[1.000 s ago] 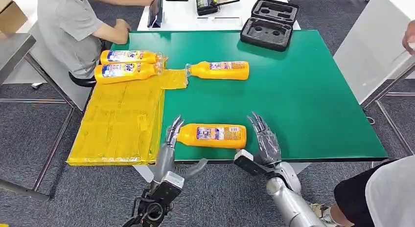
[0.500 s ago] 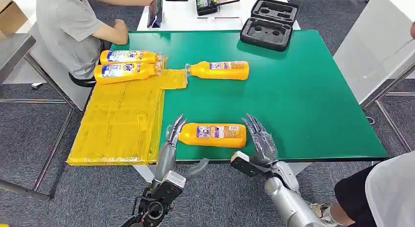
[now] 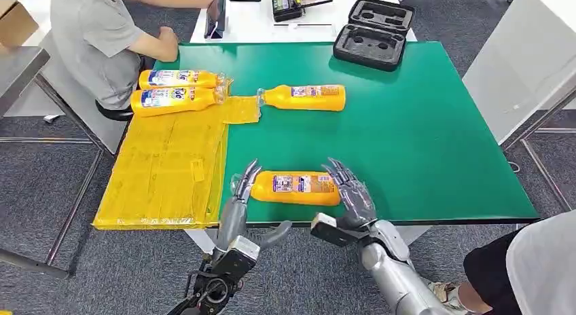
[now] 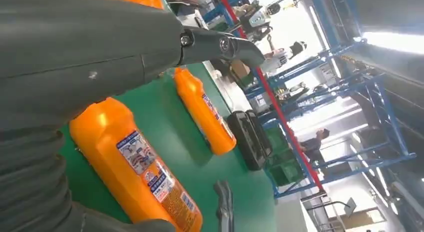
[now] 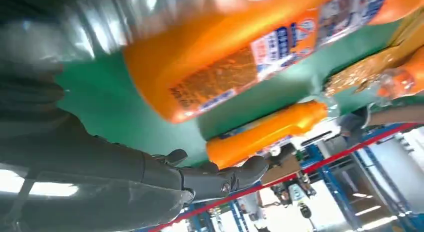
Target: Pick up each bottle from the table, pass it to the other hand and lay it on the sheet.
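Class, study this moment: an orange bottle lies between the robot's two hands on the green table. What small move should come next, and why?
Probably the right hand should close on the base of the near orange plastic bottle. Its spread fingers already reach that end, while the left hand waits open by the neck and the yellow sheet lies to the left.

Head view looks down on the green table (image 3: 421, 125); both wrist views sit close, sharing it.

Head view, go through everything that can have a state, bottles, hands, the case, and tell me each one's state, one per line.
Near bottle: lying on the green table, between both hands, not lifted.
Far bottle: lying on the table, neck at the sheet's corner.
Two bottles: lying on the yellow sheet.
Left hand: open, at the near bottle's neck.
Right hand: open, at its base.
Black case: lid open.
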